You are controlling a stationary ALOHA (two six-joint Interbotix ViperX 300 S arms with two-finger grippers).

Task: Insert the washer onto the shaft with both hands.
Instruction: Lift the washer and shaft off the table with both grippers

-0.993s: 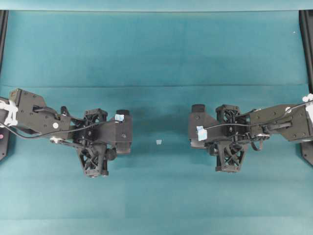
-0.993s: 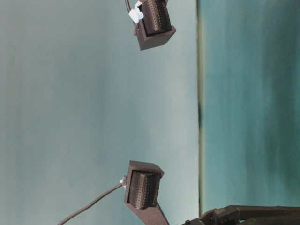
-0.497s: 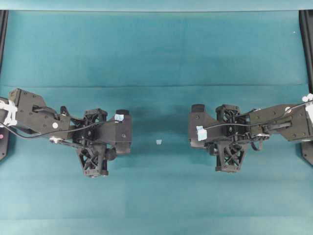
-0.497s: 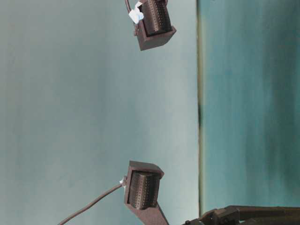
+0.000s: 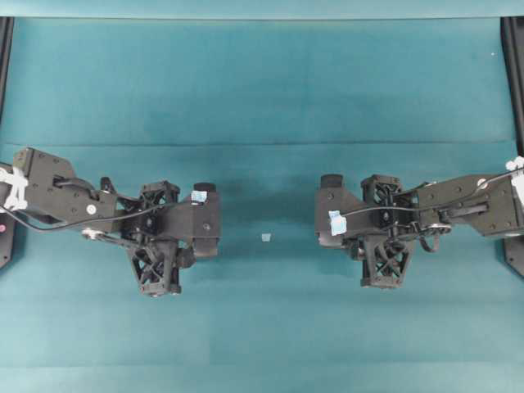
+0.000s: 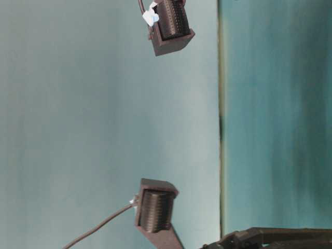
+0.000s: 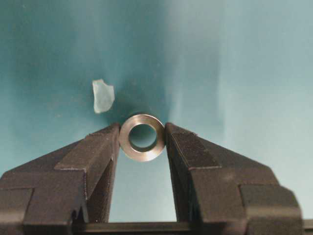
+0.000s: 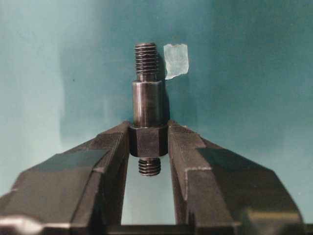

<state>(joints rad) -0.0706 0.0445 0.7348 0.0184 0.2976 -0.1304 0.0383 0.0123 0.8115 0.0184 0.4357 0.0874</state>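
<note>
Nothing moved: left end effector (image 7: pixel 142 139) around smooth steel washer (image 7: pixel 142 137), right (image 8: pixel 148 142) around threaded shaft (image 8: pixel 147 105).

We see a brushed, silvery metal washer (image 7: pixel 142 137), a dark, dull metal shaft (image 8: pixel 147 115) with threaded ends, matt black plastic hand fingers (image 7: pixel 93 161), and a smooth matt teal desk (image 5: pixel 270 82).

Even, soft light; slightly blurry views
</note>
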